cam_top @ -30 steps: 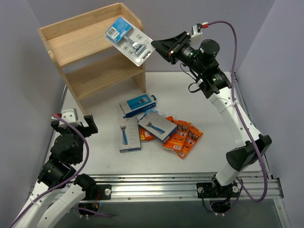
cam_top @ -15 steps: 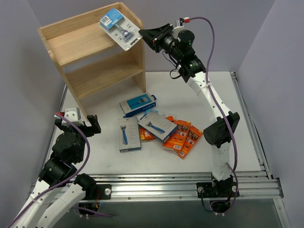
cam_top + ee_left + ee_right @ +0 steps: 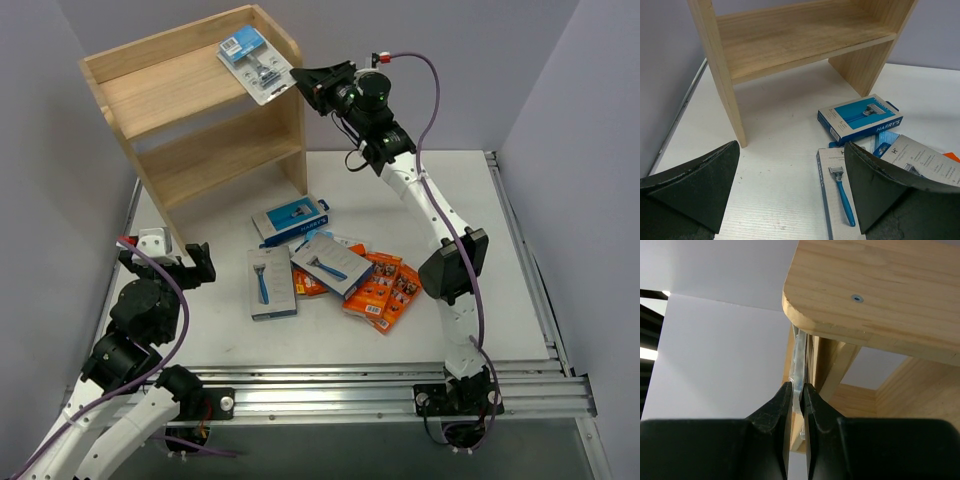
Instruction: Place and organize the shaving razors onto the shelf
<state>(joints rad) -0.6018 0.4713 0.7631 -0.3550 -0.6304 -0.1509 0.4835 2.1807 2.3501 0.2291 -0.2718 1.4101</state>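
Observation:
The wooden shelf [image 3: 200, 120] stands at the back left. My right gripper [image 3: 297, 78] is shut on the edge of a clear blister pack with a blue header [image 3: 257, 63], holding it tilted over the right end of the shelf's top. In the right wrist view the blister pack [image 3: 800, 357] is edge-on between the fingertips, beside the shelf's rim [image 3: 880, 285]. My left gripper [image 3: 168, 262] is open and empty, well above the table at the front left. On the table lie a blue box [image 3: 290, 220], two grey-and-blue boxes [image 3: 271, 283] [image 3: 331, 265] and orange boxes [image 3: 385, 290].
The left wrist view looks between its open fingers [image 3: 695, 180] at the shelf's lower tier [image 3: 790, 40], the blue box [image 3: 860, 118] and a grey box [image 3: 840, 195]. A metal rail [image 3: 350, 395] runs along the near edge. Grey walls close in the sides.
My right gripper has swung left and down with the blister pack, bringing it from beside the shelf to over the shelf's top right corner. The left arm has barely moved.

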